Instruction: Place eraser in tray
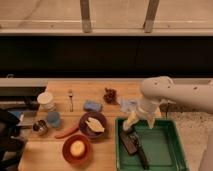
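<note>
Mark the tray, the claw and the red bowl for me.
Tray (162, 145), camera view, bare floor.
Claw (140, 121), camera view, its lower end, above the tray's far left corner.
Red bowl (64, 149), camera view, left rim.
</note>
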Robot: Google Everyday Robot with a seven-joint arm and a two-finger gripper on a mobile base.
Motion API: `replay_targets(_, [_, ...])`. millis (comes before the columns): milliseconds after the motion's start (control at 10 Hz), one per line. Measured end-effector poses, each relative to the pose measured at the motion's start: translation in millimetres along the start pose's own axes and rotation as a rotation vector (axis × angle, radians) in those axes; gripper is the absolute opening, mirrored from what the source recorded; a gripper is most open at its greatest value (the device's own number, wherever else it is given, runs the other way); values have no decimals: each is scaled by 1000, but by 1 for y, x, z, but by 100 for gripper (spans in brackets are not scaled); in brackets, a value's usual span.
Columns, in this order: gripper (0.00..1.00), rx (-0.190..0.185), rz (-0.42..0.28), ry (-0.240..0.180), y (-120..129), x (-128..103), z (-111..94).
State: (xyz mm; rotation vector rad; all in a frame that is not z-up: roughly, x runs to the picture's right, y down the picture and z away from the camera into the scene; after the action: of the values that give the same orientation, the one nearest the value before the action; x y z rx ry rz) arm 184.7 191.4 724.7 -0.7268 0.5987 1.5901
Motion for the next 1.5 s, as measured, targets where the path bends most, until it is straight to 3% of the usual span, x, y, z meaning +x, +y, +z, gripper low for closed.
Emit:
replay_targets(300, [72,22,-9,48,0,21,7])
replay_targets(900, [72,23,-10,50,0,21,7])
replay_targets(1200, [72,55,-8,97,2,32,28])
replay_targets(1500, [72,56,-9,147,2,52,43])
